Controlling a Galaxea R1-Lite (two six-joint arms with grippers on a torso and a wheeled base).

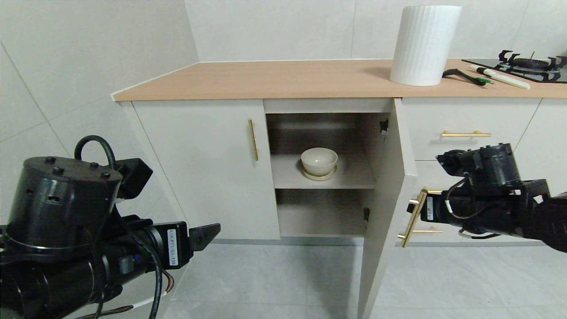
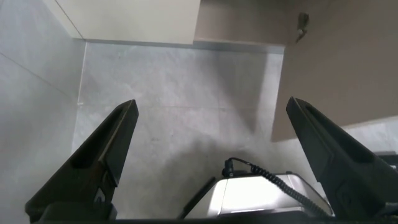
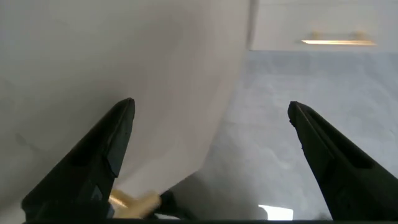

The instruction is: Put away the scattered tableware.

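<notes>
A cream bowl [image 1: 319, 160] stands on a small plate [image 1: 319, 177] on the middle shelf [image 1: 354, 177] of the open cabinet. The cabinet door [image 1: 385, 212] swings out to the right of the opening. My right gripper [image 1: 416, 206] is at the door's outer face beside its gold handle [image 1: 413, 218]. In the right wrist view that gripper [image 3: 210, 104] is open, facing the white door [image 3: 124, 62], with the handle [image 3: 134, 200] close to its base. My left gripper [image 1: 208, 232] hangs low at the left, open [image 2: 211, 106] and holding nothing, above the floor.
A tall white ribbed container [image 1: 424, 44] stands on the wooden countertop [image 1: 274, 79]. To its right lie a dark-handled utensil [image 1: 465, 75] and a white-handled one [image 1: 500, 77], beside a stove [image 1: 531, 64]. Drawers with gold handles [image 1: 465, 133] sit behind the door. Grey floor [image 1: 274, 279] lies below.
</notes>
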